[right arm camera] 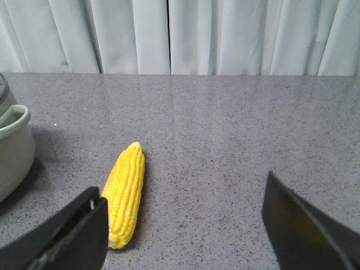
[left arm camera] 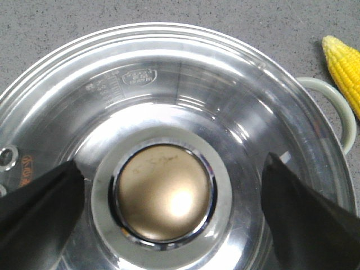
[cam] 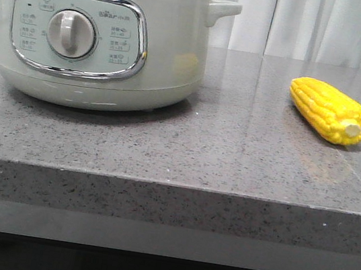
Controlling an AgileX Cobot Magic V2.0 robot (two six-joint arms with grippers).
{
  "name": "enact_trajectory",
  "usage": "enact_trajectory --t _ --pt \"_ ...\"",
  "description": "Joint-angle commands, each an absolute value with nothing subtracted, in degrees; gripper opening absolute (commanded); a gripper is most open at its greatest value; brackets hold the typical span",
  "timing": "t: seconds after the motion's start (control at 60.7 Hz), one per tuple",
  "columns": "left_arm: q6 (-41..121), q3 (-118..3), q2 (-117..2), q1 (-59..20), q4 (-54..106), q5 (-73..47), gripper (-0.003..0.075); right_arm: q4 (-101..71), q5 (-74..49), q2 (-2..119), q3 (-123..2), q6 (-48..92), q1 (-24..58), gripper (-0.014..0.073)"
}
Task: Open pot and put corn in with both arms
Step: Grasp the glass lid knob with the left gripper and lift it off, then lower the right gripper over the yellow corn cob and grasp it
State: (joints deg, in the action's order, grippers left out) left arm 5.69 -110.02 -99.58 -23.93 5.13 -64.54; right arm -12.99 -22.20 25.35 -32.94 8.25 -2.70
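The pale grey-green pot [cam: 100, 35] stands at the left of the counter with its glass lid [left arm camera: 169, 112] on. In the left wrist view my left gripper [left arm camera: 171, 194] is open right above the lid, its black fingers on either side of the gold knob [left arm camera: 163, 194]. The yellow corn [cam: 329, 111] lies on the counter at the right, stub end toward me. In the right wrist view the corn [right arm camera: 125, 194] lies just beside one finger of my open right gripper [right arm camera: 183, 222], which is empty. Neither gripper shows in the front view.
The pot's side handle [cam: 223, 9] sticks out toward the corn and shows in the left wrist view [left arm camera: 337, 107]. White curtains [right arm camera: 180, 34] hang behind the grey stone counter [cam: 231, 156], whose front edge is near me.
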Motion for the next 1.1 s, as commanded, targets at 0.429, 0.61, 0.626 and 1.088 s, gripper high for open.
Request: enact_trajectory --t 0.429,0.61,0.626,1.088 --pt "5.55 -111.99 -96.99 -24.37 5.40 -61.38 0.0222 -12.78 -18.35 25.98 -34.98 8.75 -3.01 0.0581" --pt "5.55 -112.12 -95.52 -24.37 5.40 -60.02 0.0200 -12.78 -18.35 25.98 -34.98 8.75 -3.01 0.0581" --pt "5.55 -112.12 -95.33 -24.37 5.40 -60.02 0.0200 -12.78 -18.35 25.98 -34.98 8.75 -3.01 0.0581" --pt "5.98 -106.90 -81.67 -24.37 6.88 -59.76 0.0200 -12.78 -18.35 25.98 -34.98 8.75 -3.01 0.0581"
